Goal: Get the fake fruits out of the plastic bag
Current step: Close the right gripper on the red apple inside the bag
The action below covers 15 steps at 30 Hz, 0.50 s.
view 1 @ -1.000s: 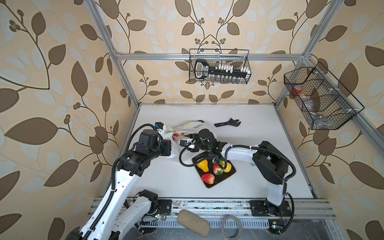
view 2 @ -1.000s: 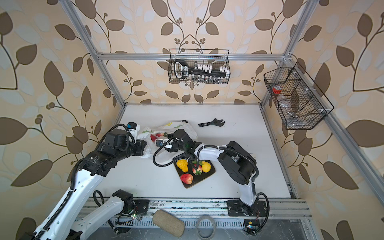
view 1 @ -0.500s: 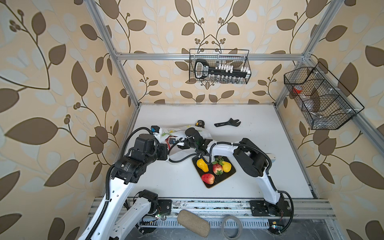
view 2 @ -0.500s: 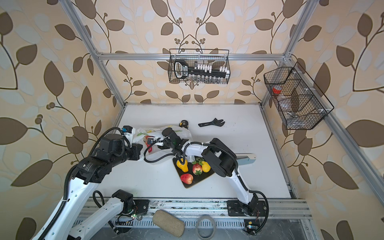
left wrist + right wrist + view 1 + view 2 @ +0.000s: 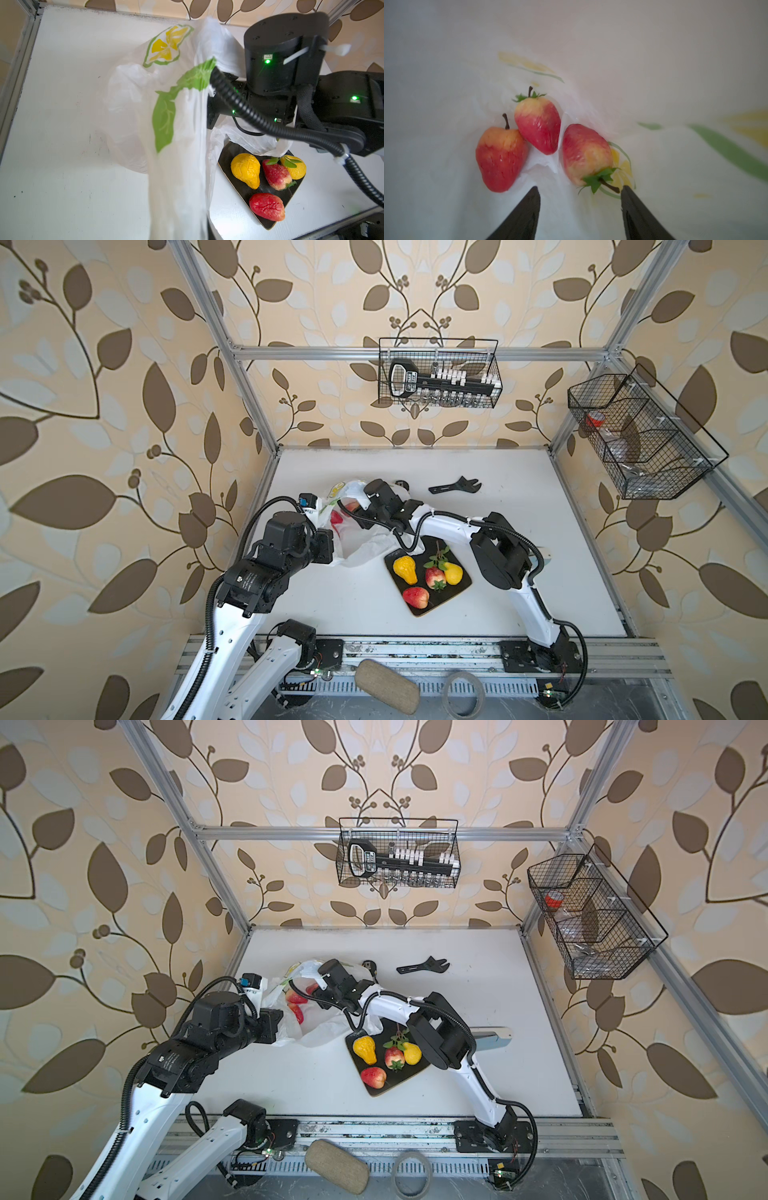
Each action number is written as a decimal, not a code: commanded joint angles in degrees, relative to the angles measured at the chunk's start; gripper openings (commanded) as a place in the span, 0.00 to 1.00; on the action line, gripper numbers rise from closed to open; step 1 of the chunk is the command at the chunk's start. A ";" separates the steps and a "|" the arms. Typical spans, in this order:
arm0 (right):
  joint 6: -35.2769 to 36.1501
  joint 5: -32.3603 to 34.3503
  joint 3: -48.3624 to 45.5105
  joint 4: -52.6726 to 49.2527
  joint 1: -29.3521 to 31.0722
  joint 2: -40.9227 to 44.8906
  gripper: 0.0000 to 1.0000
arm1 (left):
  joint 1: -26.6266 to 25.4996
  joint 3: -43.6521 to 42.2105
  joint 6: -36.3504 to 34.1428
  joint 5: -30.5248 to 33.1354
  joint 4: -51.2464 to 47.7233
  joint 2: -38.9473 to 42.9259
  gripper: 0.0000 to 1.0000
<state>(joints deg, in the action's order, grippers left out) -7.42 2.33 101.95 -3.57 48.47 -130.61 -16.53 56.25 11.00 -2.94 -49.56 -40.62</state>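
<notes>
Only from the right wrist: inside the plastic bag (image 5: 654,62), right pincer (image 5: 579,188) spread apart, empty, just short of three red fake fruits (image 5: 537,124). Only from above: left pincer (image 5: 333,549) clamped on the bag's rim, bag lying at 10 o'clock from the black tray (image 5: 232,150), four more fruits on it. White worktop (image 5: 353,605), black wrench (image 5: 455,485) around 12 o'clock from the tray, leaf-print walls (image 5: 104,406), wire baskets (image 5: 438,373).
</notes>
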 commanded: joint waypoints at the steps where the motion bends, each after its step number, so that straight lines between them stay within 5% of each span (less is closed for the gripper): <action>1: -18.56 -1.75 0.03 3.43 -1.09 -2.64 0.63 | -0.15 0.34 -0.35 -1.24 0.68 0.27 0.00; 15: -33.35 0.54 8.77 6.50 -0.94 -11.79 0.70 | -0.16 -0.71 0.46 -6.16 3.94 -2.40 0.00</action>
<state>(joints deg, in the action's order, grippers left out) -36.67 2.02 108.09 1.93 47.03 -140.53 -16.53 56.05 11.07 -6.68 -47.75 -42.89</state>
